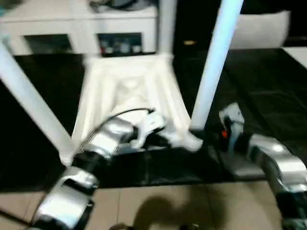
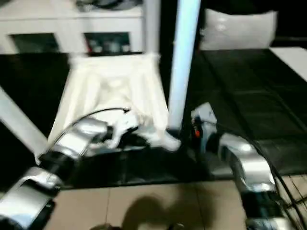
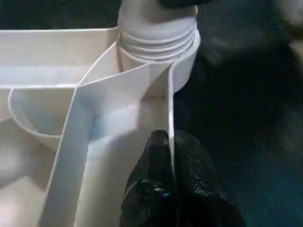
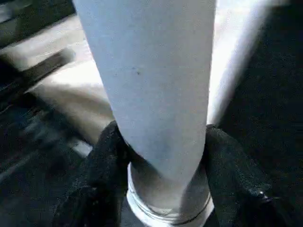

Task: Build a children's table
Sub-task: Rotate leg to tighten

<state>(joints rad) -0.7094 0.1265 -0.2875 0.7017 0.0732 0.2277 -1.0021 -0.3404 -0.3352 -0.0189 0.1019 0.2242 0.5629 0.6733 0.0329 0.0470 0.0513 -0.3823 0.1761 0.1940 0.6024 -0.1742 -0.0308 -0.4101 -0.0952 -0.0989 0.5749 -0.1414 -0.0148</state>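
The children's table lies upside down on a black mat, its ribbed white top facing up. Four white legs rise from its corners: one at the left, two at the far side and one at the near right. My left gripper is shut on the top's thin rim wall, just beside the near-right corner socket. My right gripper is shut on the near-right leg just above its threaded base, one finger on each side.
A white cabinet stands behind the table top. A pale cushion-like shape sits at the back right. The black mat extends to the right, and beige floor tiles run along the near side.
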